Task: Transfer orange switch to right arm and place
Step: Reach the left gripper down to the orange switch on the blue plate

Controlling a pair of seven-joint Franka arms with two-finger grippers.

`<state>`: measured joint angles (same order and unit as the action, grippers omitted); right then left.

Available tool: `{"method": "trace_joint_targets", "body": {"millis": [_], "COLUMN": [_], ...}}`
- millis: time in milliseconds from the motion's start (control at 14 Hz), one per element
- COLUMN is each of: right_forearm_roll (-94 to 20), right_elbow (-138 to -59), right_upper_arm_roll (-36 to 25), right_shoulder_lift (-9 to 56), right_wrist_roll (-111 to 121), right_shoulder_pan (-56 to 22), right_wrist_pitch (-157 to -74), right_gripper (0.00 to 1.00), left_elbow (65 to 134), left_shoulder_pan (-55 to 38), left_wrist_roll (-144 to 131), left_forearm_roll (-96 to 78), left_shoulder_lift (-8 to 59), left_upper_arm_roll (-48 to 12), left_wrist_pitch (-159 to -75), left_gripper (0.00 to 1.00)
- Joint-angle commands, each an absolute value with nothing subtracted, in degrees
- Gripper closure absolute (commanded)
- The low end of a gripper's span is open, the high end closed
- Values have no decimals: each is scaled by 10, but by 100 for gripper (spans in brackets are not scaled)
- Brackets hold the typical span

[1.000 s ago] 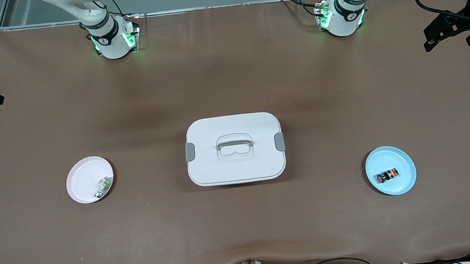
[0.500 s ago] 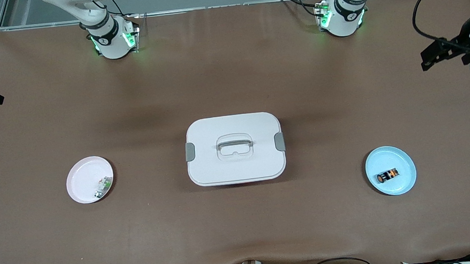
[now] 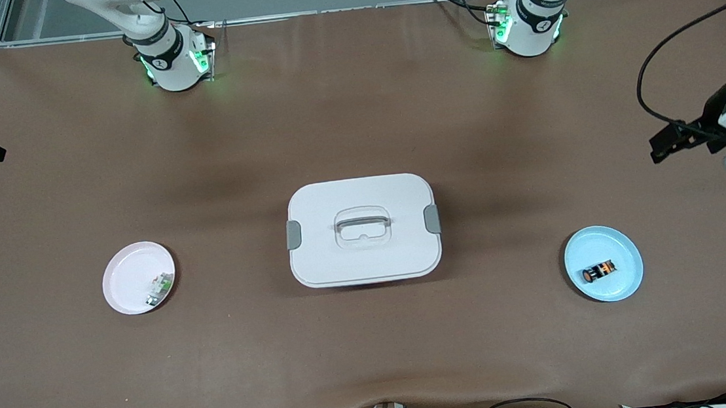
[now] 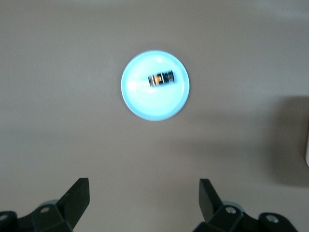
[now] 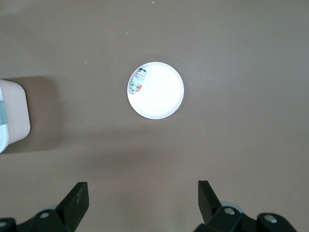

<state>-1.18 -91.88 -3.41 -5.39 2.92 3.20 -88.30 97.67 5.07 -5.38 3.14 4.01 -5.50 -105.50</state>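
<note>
- Orange switch (image 3: 599, 271) lies on its side in the blue plate (image 3: 629, 279), toward the left arm's end of the table.
- Left gripper (image 4: 144, 203) hangs high over bare brown table (image 3: 377, 360) near that plate, fingers spread wide, holding nothing; the switch sits well apart from its fingertips.
- Right gripper (image 5: 143, 203) waits high over the table near the pink plate (image 3: 121, 284), fingers spread, empty.
- Small white-and-green component (image 3: 159, 289) rests in the pink plate by its rim.
- White lidded box (image 3: 363, 230) stands mid-table between both plates.
</note>
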Motion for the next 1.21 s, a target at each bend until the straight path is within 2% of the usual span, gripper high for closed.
{"method": "trace_joint_targets", "body": {"millis": [0, 643, 857, 1143], "right_forearm_roll": [-6, -8, -8, -9], "right_elbow": [-904, -904, -904, -904], "right_upper_arm_roll": [-26, -26, -26, -26], "right_shoulder_lift": [-47, -44, -40, -40], "right_wrist_roll": [34, 34, 34, 35], "right_shoulder_pan": [43, 42, 42, 42], "right_wrist_pitch": [-875, -875, -875, -875], "right_gripper": [0, 0, 0, 0], "left_elbow": [1004, 994, 991, 961], "left_shoulder_pan": [58, 77, 84, 77], "left_wrist_roll": [-55, -55, -75, -141], "left_forearm_roll": [38, 39, 38, 38], "left_shoulder_lift": [69, 191, 231, 288], "left_upper_arm_roll": [-55, -54, -54, -59], "left_wrist_pitch": [-1126, -1177, -1225, -1253], "left_gripper": [0, 0, 0, 0]}}
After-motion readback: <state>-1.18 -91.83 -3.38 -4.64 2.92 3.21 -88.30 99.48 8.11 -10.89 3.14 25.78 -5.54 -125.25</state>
